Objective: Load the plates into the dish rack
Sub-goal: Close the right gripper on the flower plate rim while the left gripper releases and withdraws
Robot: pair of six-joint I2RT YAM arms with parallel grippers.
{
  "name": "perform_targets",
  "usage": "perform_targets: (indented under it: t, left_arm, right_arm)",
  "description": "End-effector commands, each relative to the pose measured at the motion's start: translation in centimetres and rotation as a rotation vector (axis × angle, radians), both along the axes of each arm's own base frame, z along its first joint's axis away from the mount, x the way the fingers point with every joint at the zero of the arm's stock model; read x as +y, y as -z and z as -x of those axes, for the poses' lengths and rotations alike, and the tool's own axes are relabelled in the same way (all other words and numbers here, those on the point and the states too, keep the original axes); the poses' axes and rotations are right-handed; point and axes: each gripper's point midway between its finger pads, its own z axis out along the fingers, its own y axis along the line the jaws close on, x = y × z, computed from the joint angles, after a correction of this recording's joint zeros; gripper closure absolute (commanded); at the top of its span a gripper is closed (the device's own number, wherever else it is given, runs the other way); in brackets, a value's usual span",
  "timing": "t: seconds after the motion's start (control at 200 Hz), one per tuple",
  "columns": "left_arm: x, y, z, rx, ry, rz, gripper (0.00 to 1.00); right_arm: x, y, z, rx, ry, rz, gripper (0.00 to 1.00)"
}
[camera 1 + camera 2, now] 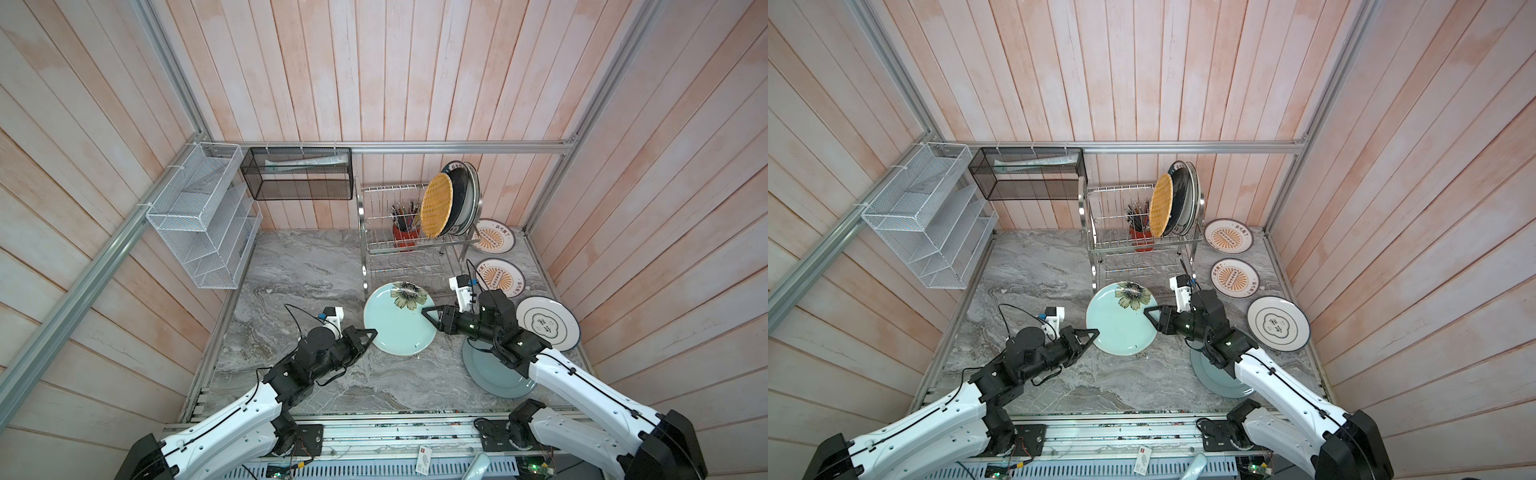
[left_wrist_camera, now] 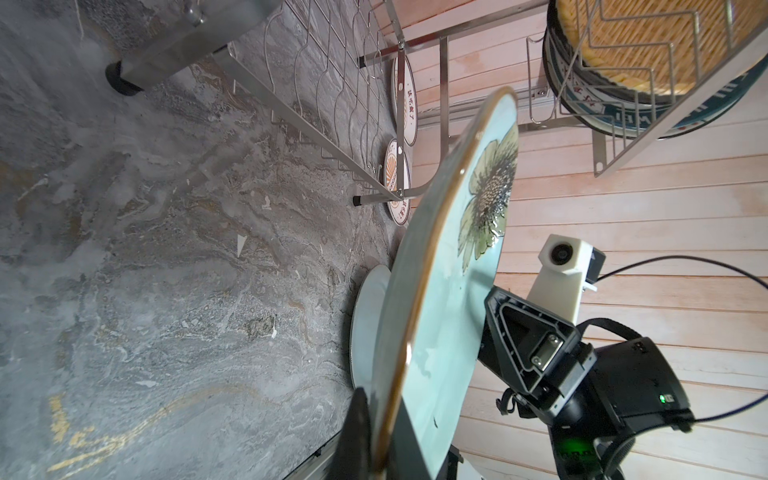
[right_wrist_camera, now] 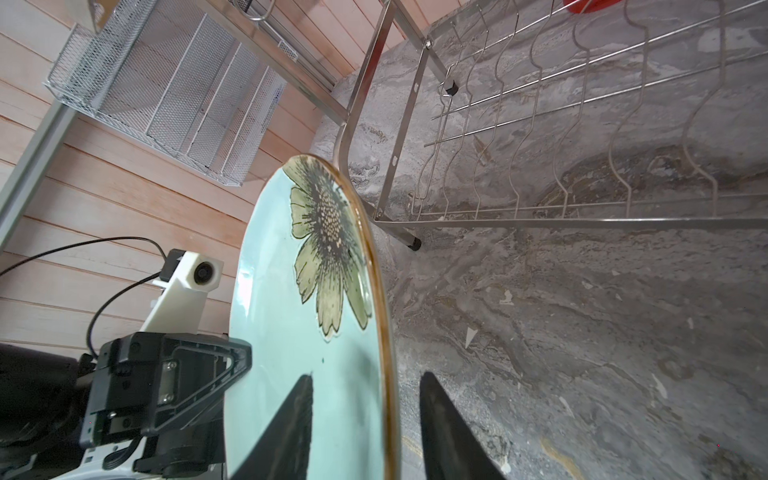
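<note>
The left jaws are shut tight on the left rim of the mint flowered plate, which is held tilted above the table, just in front of the dish rack. The right jaws are set astride the opposite rim, part open, a gap being seen on one side.

Near the table's front edge, the grey-blue plate lies half hidden under the right arm, and on the rack the plates behind the yellow woven plate show only their rims.
</note>
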Motion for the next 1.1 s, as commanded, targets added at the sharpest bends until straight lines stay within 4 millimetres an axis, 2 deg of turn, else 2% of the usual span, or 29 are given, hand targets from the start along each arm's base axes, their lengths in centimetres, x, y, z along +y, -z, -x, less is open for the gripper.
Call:
perform_targets:
  t: [0.0, 0.09, 0.335, 0.405, 0.515, 0.63, 0.655, 0.72, 0.76, 0.795, 0.85, 1.015, 1.095]
  left_arm:
    - [-1.1, -7.2, -0.6, -0.173, 0.015, 0.165, 1.00]
    - [-1.1, -7.2, -0.7, -0.175, 0.016, 0.165, 1.00]
    - [-1.4, -7.1, -0.7, -0.187, 0.026, 0.174, 1.00]
    - [-1.4, -7.0, -0.7, -0.186, 0.027, 0.175, 1.00]
    - [-1.4, -6.8, -0.7, -0.189, 0.027, 0.171, 1.00]
    - [-1.2, -6.3, -0.7, -0.202, 0.025, 0.136, 1.00]
    - [-1.1, -6.2, -0.8, -0.207, 0.021, 0.124, 0.90]
    - [-0.6, -5.4, -0.8, -0.203, 0.009, 0.081, 0.49]
    - [-0.4, -4.8, -0.7, -0.199, 0.005, 0.059, 0.30]
    - [-0.1, -5.0, -0.5, -0.215, 0.004, 0.055, 0.16]
    - [0.4, -5.2, -0.1, -0.245, 0.006, 0.046, 0.01]
    - [2.5, -7.9, 1.0, -0.411, 0.002, -0.045, 0.00]
    - [3.5, -9.6, 1.5, -0.514, 0.012, -0.125, 0.00]
  right_arm:
    - [0.1, -0.1, 0.2, -0.004, -0.007, -0.027, 0.65]
    - [0.1, 0.0, 0.3, 0.002, -0.008, -0.034, 0.71]
    - [0.1, 0.2, 0.8, 0.035, -0.008, -0.080, 0.75]
    - [0.2, 0.0, 0.9, 0.039, -0.013, -0.094, 0.81]
    - [0.2, -0.1, 1.0, 0.055, 0.002, -0.125, 1.00]
    - [-0.5, -0.8, 0.9, 0.048, 0.050, -0.171, 1.00]
    - [-0.8, -0.9, 0.9, 0.040, 0.068, -0.170, 1.00]
    - [-2.0, -1.2, 0.5, 0.029, 0.137, -0.151, 1.00]
    - [-2.8, -1.6, 0.4, 0.012, 0.173, -0.141, 1.00]
    - [-3.4, -2.0, 0.5, -0.003, 0.198, -0.130, 1.00]
    - [-4.2, -2.9, 0.6, -0.034, 0.226, -0.116, 1.00]
    - [-5.9, -6.9, 1.6, -0.129, 0.241, -0.070, 1.00]
    - [-6.2, -9.6, 2.2, -0.189, 0.227, -0.074, 1.00]
